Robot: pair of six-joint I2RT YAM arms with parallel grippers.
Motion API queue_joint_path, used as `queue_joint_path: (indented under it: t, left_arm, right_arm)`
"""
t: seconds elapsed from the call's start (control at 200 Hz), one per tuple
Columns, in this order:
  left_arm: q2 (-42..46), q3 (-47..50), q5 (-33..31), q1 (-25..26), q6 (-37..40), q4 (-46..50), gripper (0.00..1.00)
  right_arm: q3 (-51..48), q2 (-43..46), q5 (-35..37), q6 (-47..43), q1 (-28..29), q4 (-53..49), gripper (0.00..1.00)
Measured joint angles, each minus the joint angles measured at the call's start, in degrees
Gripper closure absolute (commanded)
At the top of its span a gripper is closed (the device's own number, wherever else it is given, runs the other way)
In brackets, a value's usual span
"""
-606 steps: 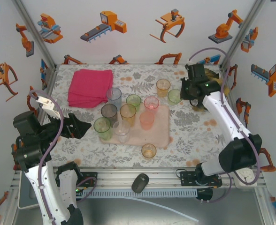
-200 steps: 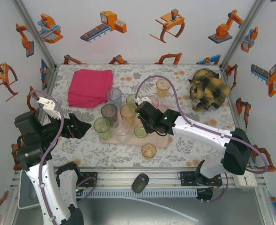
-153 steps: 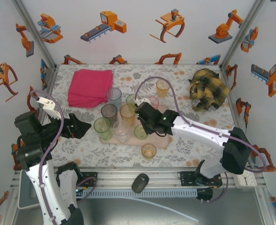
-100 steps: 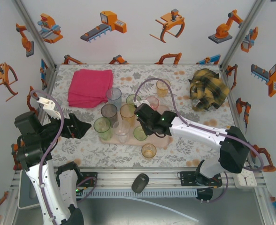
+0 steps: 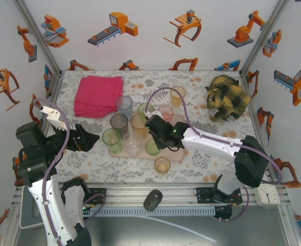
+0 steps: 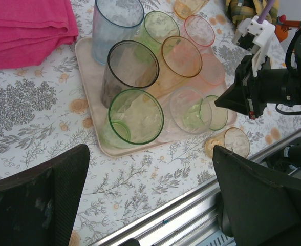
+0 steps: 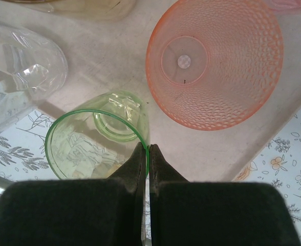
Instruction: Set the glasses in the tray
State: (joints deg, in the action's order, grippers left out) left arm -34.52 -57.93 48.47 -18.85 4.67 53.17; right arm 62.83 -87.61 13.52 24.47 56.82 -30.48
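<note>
Floral table (image 5: 114, 169), pink tray (image 6: 86, 61) — right gripper (image 7: 146, 148) pinching green glass (image 7: 97, 141) rim

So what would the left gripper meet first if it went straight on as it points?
Probably the green tumbler on the tray's near-left corner, centred ahead of the open left gripper; depth is unclear, so the table could come first.

Bright, even light; soft shadows

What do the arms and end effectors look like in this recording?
The left arm and right arm have white links with black joints, and a lilac cable runs along each. The left end effector and right end effector are black, with broad dark fingers.
</note>
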Motion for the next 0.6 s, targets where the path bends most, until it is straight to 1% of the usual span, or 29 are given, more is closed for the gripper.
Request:
queue_joint_path:
  t: [0.601]
  left_arm:
    - [0.02, 0.35, -0.02, 0.00, 0.00, -0.04, 0.03]
  right_arm:
    - [0.00, -1.25, -0.63, 0.63, 0.00, 0.04, 0.92]
